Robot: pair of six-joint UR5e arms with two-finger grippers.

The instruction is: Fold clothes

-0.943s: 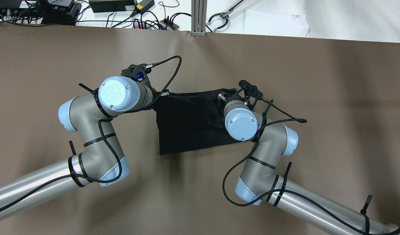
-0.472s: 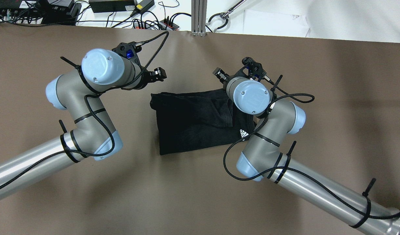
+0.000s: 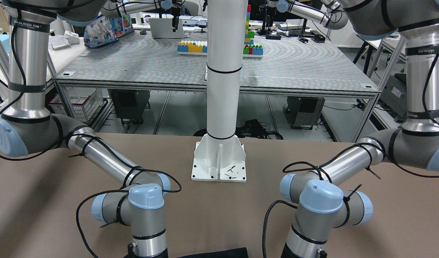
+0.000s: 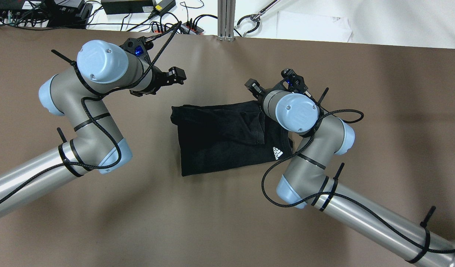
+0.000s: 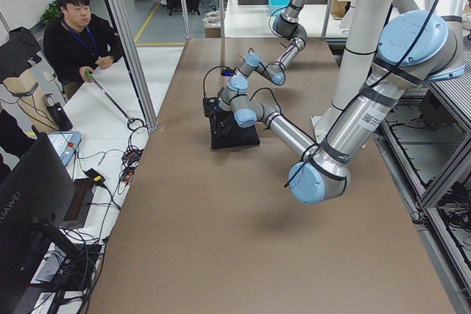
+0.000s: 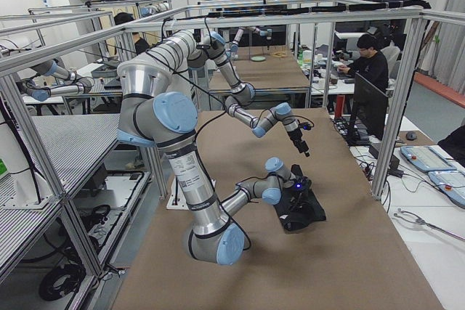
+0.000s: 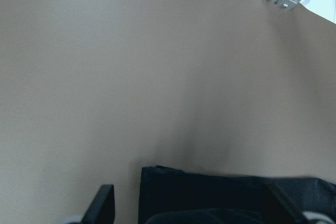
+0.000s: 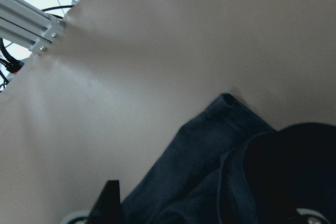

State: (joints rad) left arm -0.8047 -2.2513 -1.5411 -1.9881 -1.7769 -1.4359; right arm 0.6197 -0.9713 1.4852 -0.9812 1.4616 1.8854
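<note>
1. Black garment [image 4: 220, 137] lies on the brown table [image 4: 212, 222], about mid-table, between the two arms. It is folded into a rough rectangle with a rumpled flap on top.
2. White logo [image 4: 277, 152] sits at the garment's near right corner. That corner is partly hidden under the right arm in the overhead view.
3. Left gripper [image 4: 177, 76] is off the garment's far left corner and clear of the cloth, over bare table.
4. In the left wrist view the fingers [image 7: 103, 203] stand wide apart with nothing gripped. The garment's hemmed edge [image 7: 220, 192] shows on the table below them.
5. Right gripper [image 4: 253, 86] is just over the garment's far right corner.
6. The right wrist view shows one finger [image 8: 110, 203] at the bottom left. The jaws are spread and hold nothing, and the cloth [image 8: 210, 166] lies flat below.
7. In the front view only a strip of garment [image 3: 216, 252] shows, at the bottom edge between both wrists. The white pillar [image 3: 221, 71] and its base plate [image 3: 219, 165] stand well apart from it.
8. A person [image 5: 77, 34] sits at a side desk beyond the table's far edge.
9. Cables and power strips [image 4: 168, 22] lie past the table's far edge.
</note>
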